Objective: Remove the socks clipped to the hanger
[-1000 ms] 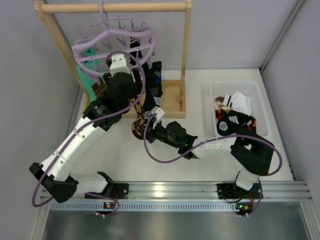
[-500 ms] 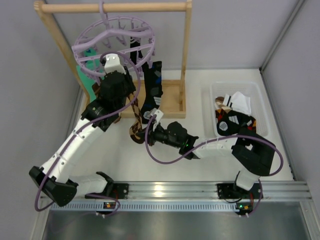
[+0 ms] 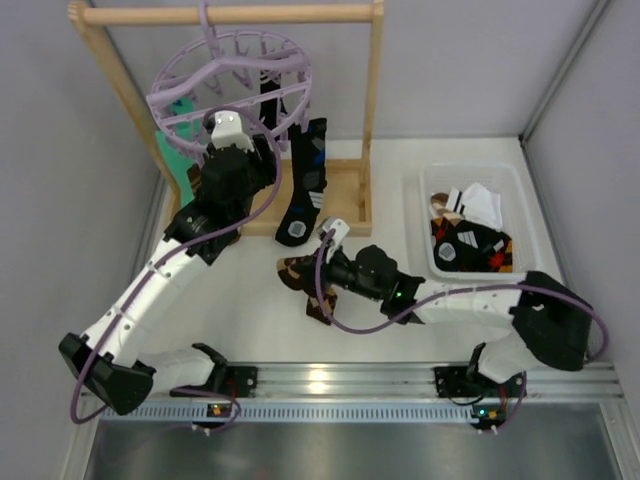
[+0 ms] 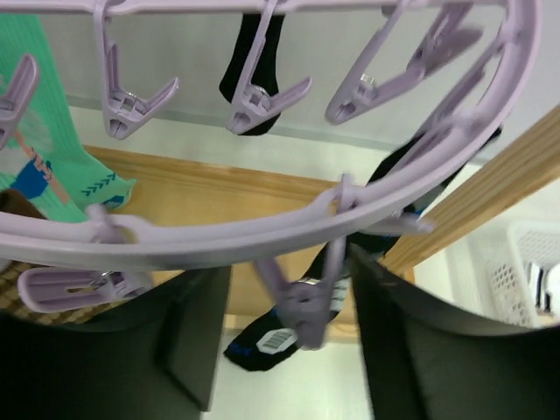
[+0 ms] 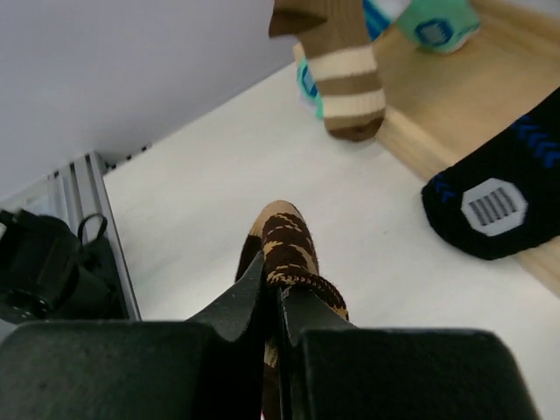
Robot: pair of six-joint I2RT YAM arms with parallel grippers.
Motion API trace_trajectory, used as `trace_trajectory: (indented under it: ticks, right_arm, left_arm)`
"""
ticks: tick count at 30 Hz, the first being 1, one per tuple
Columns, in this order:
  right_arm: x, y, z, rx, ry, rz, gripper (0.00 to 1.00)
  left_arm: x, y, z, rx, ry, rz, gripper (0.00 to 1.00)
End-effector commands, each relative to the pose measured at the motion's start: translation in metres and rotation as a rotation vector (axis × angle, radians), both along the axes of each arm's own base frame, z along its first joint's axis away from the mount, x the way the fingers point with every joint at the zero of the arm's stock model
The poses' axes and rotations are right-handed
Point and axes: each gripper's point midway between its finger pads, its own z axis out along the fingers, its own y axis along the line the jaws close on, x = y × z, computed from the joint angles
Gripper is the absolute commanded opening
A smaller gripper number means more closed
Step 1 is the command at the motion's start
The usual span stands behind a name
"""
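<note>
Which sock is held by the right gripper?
The brown patterned sock, pinched in the right gripper; the black sock and striped sock hang apart.

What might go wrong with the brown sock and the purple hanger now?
The right gripper pinches only a small fold of the brown sock, so it may slip out before reaching the basket. The left gripper stands open around a clip on the hanger; a pull there may swing it.
</note>
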Motion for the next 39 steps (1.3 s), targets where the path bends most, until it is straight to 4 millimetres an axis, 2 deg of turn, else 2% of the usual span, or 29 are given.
trace_trajectory:
  ticks: [1, 2, 3, 4, 6, 7, 9, 10, 11, 12, 15, 16, 18, 19, 20, 23, 24, 25, 26, 27, 28, 30, 31, 33, 35, 36, 37, 38, 39]
  right_arm:
    - [0.016, -0.045, 0.058, 0.020, -0.052, -0.171, 0.00]
    - [0.026, -0.060, 0.060, -0.004, -0.046, -0.250, 0.00]
    - [0.028, -0.076, 0.049, -0.089, -0.008, -0.285, 0.00]
    - [0.032, -0.093, 0.062, -0.084, -0.004, -0.331, 0.00]
    - [0.052, -0.130, 0.064, -0.135, 0.028, -0.464, 0.02]
    - [0.059, -0.160, 0.062, -0.172, 0.053, -0.527, 0.03]
    - [0.065, -0.186, 0.074, -0.169, 0.057, -0.574, 0.05]
    - [0.064, -0.206, 0.078, -0.188, 0.057, -0.610, 0.05]
    - [0.076, -0.231, 0.083, -0.197, 0.050, -0.699, 0.04]
    - [0.080, -0.245, 0.095, -0.207, 0.027, -0.739, 0.02]
    - [0.098, -0.290, 0.104, -0.255, 0.036, -0.856, 0.00]
    - [0.113, -0.313, 0.096, -0.282, 0.066, -0.929, 0.00]
    - [0.128, -0.328, 0.092, -0.285, 0.106, -0.956, 0.00]
    - [0.142, -0.336, 0.075, -0.321, 0.156, -0.975, 0.00]
    - [0.153, -0.357, 0.069, -0.324, 0.191, -1.027, 0.00]
    - [0.186, -0.386, 0.039, -0.371, 0.283, -1.103, 0.00]
    - [0.196, -0.390, 0.040, -0.365, 0.282, -1.114, 0.04]
    - [0.208, -0.395, 0.020, -0.403, 0.332, -1.119, 0.09]
    - [0.213, -0.409, 0.014, -0.432, 0.353, -1.161, 0.19]
    - [0.216, -0.414, 0.017, -0.470, 0.370, -1.176, 0.44]
    - [0.220, -0.412, 0.009, -0.499, 0.392, -1.166, 0.55]
    - [0.218, -0.410, 0.017, -0.510, 0.355, -1.169, 0.91]
    - [0.220, -0.395, 0.028, -0.479, 0.303, -1.144, 0.99]
    - [0.212, -0.374, 0.041, -0.411, 0.241, -1.084, 0.99]
    - [0.211, -0.324, 0.069, -0.257, 0.124, -0.914, 0.99]
    - [0.202, -0.307, 0.056, -0.210, 0.131, -0.840, 0.99]
    - [0.190, -0.281, 0.072, -0.129, 0.074, -0.736, 0.99]
    - [0.185, -0.252, 0.101, -0.001, -0.035, -0.599, 0.99]
    - [0.175, -0.238, 0.089, 0.041, -0.006, -0.535, 0.99]
  left_arm:
    - [-0.015, -0.004, 0.015, -0.087, -0.056, -0.064, 0.71]
    - [-0.019, -0.005, 0.008, -0.090, -0.044, -0.078, 0.74]
    - [-0.024, -0.006, 0.007, -0.099, -0.042, -0.092, 0.78]
    - [-0.033, -0.006, 0.012, -0.124, -0.053, -0.119, 0.88]
    - [-0.047, -0.004, 0.006, -0.135, -0.032, -0.145, 0.98]
    - [-0.052, -0.006, 0.003, -0.152, -0.021, -0.163, 0.98]
    - [-0.066, -0.003, -0.006, -0.158, 0.001, -0.189, 0.98]
    - [-0.072, -0.004, -0.011, -0.164, 0.018, -0.201, 0.98]
    - [-0.077, -0.001, -0.014, -0.165, 0.028, -0.205, 0.98]
    - [-0.088, 0.004, -0.018, -0.157, 0.047, -0.211, 0.98]
    - [-0.108, 0.016, -0.026, -0.133, 0.069, -0.215, 0.98]
    - [-0.115, 0.021, -0.033, -0.111, 0.098, -0.210, 0.98]
    - [-0.129, 0.026, -0.033, -0.108, 0.095, -0.234, 0.98]
    - [-0.135, 0.026, -0.036, -0.101, 0.103, -0.250, 0.98]
    - [-0.139, 0.025, -0.039, -0.099, 0.108, -0.271, 0.98]
    - [-0.156, 0.015, -0.047, -0.093, 0.110, -0.378, 0.98]
    - [-0.163, 0.012, -0.047, -0.094, 0.100, -0.419, 0.98]
    - [-0.166, 0.012, -0.049, -0.079, 0.094, -0.434, 0.98]
    - [-0.168, 0.013, -0.052, -0.074, 0.093, -0.440, 0.98]
    - [-0.174, 0.016, -0.054, -0.073, 0.078, -0.449, 0.98]
    - [-0.180, 0.013, -0.053, -0.068, 0.062, -0.484, 0.98]
    - [-0.191, 0.019, -0.053, -0.071, 0.022, -0.493, 0.98]
    - [-0.193, 0.022, -0.055, -0.062, 0.011, -0.490, 0.98]
    - [-0.199, 0.031, -0.055, -0.067, -0.025, -0.469, 0.98]
    - [-0.199, 0.036, -0.060, -0.090, -0.026, -0.435, 0.98]
    - [-0.201, 0.038, -0.057, -0.096, -0.040, -0.428, 0.98]
    - [-0.201, 0.041, -0.056, -0.100, -0.046, -0.417, 0.98]
    - [-0.200, 0.046, -0.056, -0.099, -0.053, -0.390, 0.98]
    - [-0.201, 0.048, -0.056, -0.104, -0.060, -0.380, 0.98]
